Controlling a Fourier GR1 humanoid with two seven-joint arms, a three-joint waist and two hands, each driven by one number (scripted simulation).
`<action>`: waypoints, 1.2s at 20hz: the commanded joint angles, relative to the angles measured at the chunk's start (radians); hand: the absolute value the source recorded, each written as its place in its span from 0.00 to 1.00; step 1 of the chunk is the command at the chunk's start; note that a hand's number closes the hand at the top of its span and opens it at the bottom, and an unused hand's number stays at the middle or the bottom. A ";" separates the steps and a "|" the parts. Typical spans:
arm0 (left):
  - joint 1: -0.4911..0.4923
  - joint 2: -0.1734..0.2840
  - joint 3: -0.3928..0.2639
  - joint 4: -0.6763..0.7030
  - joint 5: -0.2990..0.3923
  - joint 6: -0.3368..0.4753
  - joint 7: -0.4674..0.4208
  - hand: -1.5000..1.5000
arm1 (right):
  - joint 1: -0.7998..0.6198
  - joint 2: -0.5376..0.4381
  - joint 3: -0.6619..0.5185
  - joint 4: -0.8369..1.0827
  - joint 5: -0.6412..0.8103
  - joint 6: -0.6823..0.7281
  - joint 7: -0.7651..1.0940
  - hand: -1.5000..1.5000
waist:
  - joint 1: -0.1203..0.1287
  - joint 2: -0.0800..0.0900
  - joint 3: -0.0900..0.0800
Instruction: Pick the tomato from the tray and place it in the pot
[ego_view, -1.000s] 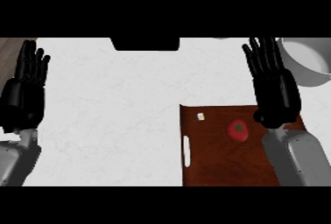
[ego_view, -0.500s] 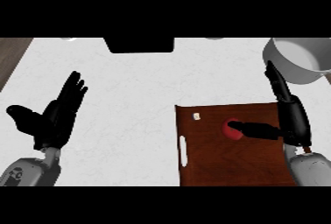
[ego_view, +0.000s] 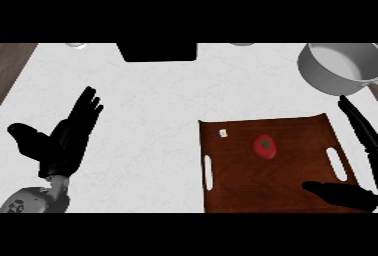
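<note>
Tomato (ego_view: 265, 146) lies on tray (ego_view: 244, 190), pot (ego_view: 341, 67) beyond, small tag (ego_view: 222, 133) nearby.

No words, brands or numbers can be read anywhere; a small pale tag (ego_view: 222, 133) on the tray (ego_view: 244, 190) is too tiny to make out.

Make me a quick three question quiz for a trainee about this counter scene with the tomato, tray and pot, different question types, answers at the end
1. True or false: the tomato lies on the brown tray.
2. Multiple choice: the grey pot stands A) on the tray, B) beyond the tray's far right corner, C) at the counter's left edge.
3. Fill in: the right hand is open and holds ____.

Key: 1 true; 2 B; 3 nothing. The left hand rests open at the view's left.
</note>
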 joint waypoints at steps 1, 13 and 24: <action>0.006 -0.006 -0.022 -0.049 -0.017 0.021 0.049 0.50 | 0.026 -0.143 -0.019 -0.188 0.027 0.129 0.248 0.00 | 0.011 0.001 0.000; 0.004 -0.068 -0.043 -0.061 -0.096 0.051 0.066 0.50 | -0.207 -0.173 -0.007 -0.264 -0.156 0.443 0.819 0.00 | 0.040 0.010 0.003; 0.086 -0.055 0.048 -0.088 -0.057 -0.082 0.019 0.50 | -0.240 -0.008 0.158 -0.121 0.001 0.526 0.912 0.00 | 0.039 0.008 0.003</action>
